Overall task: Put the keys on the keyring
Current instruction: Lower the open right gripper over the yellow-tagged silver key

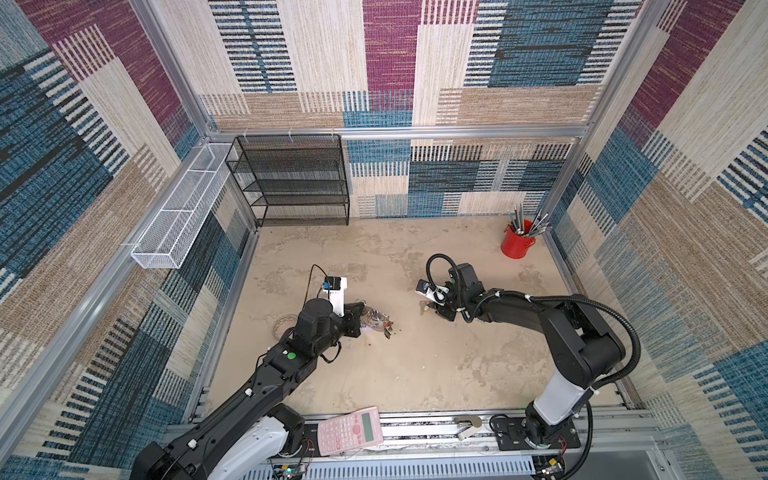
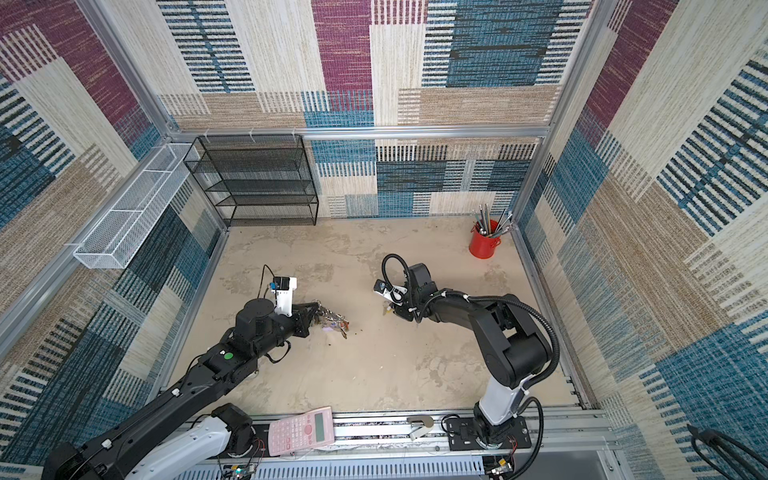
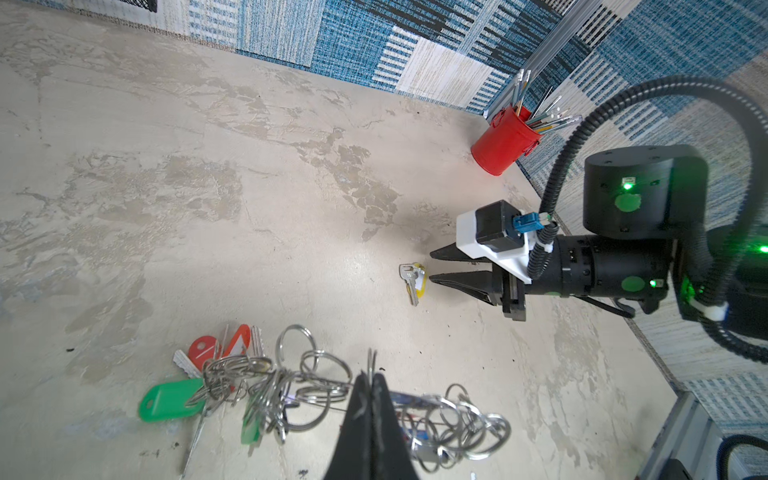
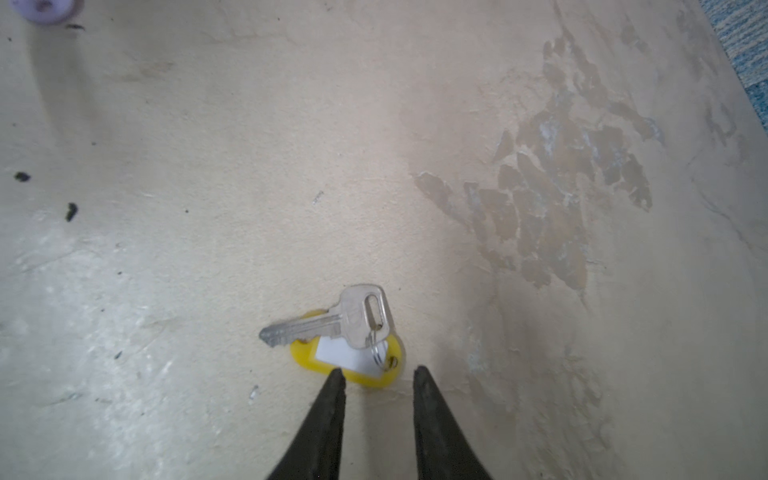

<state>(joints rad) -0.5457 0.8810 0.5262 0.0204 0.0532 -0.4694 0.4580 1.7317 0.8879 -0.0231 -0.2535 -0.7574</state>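
Right wrist view: right arm held low over the table (image 4: 208, 166). Right gripper (image 4: 378, 372): black tapered fingers apart, tips at the yellow plastic tag (image 4: 305, 358). Keys (image 4: 357, 320): silver, lying flat on the mottled beige surface. Left gripper (image 3: 370, 380): fingers together, clamped on the keyring (image 3: 291, 386), a tangle of steel rings.

Robot lab cell: aluminium frame (image 1: 415, 132), patterned walls (image 1: 519, 62) (two mounted arms (image 1: 582, 332))
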